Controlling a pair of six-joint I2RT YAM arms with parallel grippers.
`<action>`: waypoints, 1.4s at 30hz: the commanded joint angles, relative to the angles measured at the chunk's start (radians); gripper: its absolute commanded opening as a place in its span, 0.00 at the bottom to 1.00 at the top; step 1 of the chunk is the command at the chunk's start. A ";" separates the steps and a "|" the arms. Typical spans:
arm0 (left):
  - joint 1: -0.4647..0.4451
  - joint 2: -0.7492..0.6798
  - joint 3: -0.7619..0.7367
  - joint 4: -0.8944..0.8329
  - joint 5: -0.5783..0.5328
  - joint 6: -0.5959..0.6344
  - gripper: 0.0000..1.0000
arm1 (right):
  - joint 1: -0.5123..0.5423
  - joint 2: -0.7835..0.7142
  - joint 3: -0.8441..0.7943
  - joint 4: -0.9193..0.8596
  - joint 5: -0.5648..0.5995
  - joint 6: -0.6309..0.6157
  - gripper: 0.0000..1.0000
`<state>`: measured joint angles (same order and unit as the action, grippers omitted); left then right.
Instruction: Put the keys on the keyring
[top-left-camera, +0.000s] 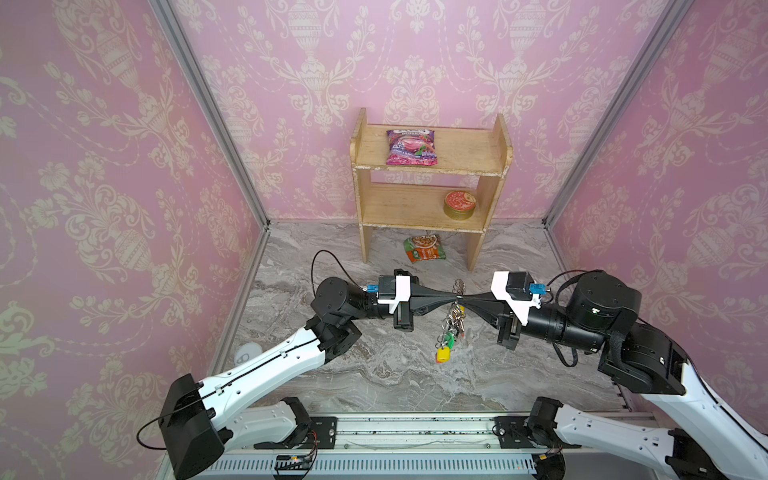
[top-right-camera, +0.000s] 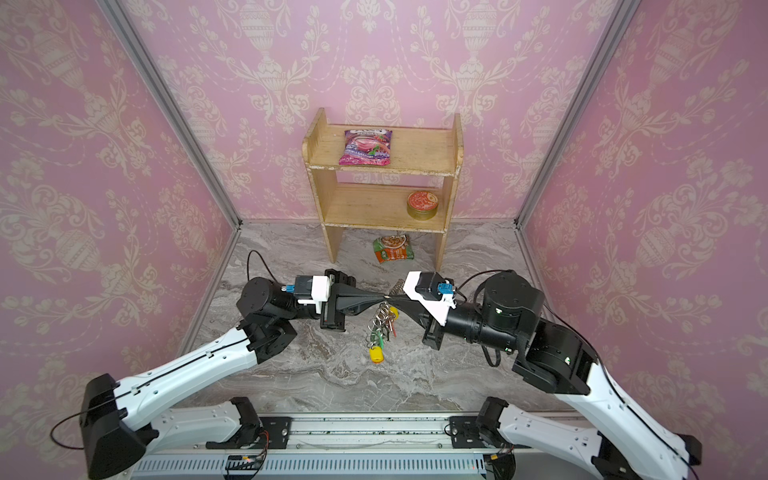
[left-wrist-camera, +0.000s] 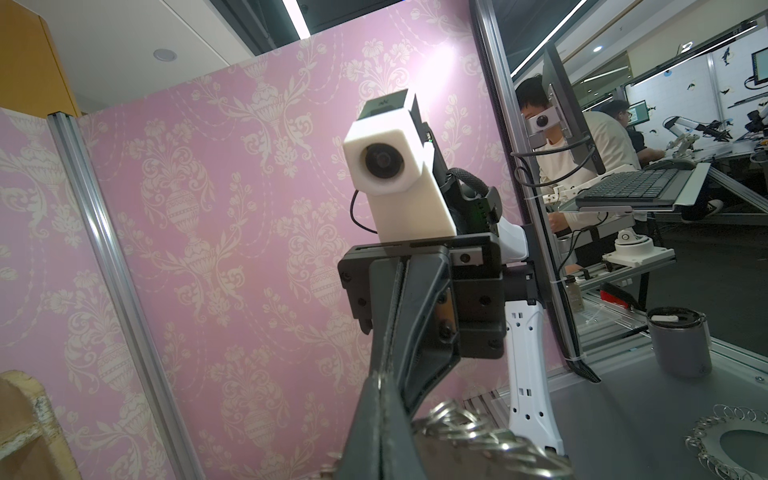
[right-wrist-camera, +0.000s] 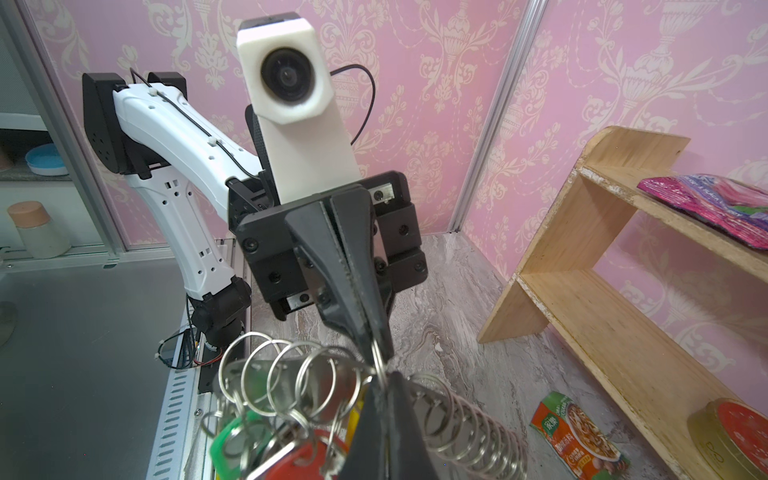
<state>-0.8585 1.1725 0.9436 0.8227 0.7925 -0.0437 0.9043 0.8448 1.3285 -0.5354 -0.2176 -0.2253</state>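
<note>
Both inward: left arm (top-left-camera: 266, 365), right arm (top-left-camera: 548, 322); fingers (top-left-camera: 432, 296) meet, pinching keyring (top-left-camera: 449, 322).

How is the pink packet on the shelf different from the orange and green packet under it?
The pink packet lies up on the top board of the wooden shelf; the orange and green packet lies down on the marble tabletop, between the shelf's legs. The pink packet's print is pink and purple; the orange and green packet's is orange, green and brown. Both are soft printed packets lying flat.
</note>
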 joint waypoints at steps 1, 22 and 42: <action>0.003 -0.027 0.019 0.059 0.021 -0.019 0.00 | -0.010 -0.010 -0.002 0.013 -0.012 0.012 0.00; 0.001 -0.075 0.192 -0.750 -0.111 0.208 0.35 | -0.010 0.159 0.241 -0.347 0.092 -0.067 0.00; -0.023 -0.057 0.230 -0.826 -0.182 0.289 0.24 | -0.010 0.195 0.256 -0.348 0.067 -0.057 0.00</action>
<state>-0.8745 1.1091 1.1458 -0.0013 0.6201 0.2237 0.9024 1.0431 1.5551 -0.9195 -0.1345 -0.2703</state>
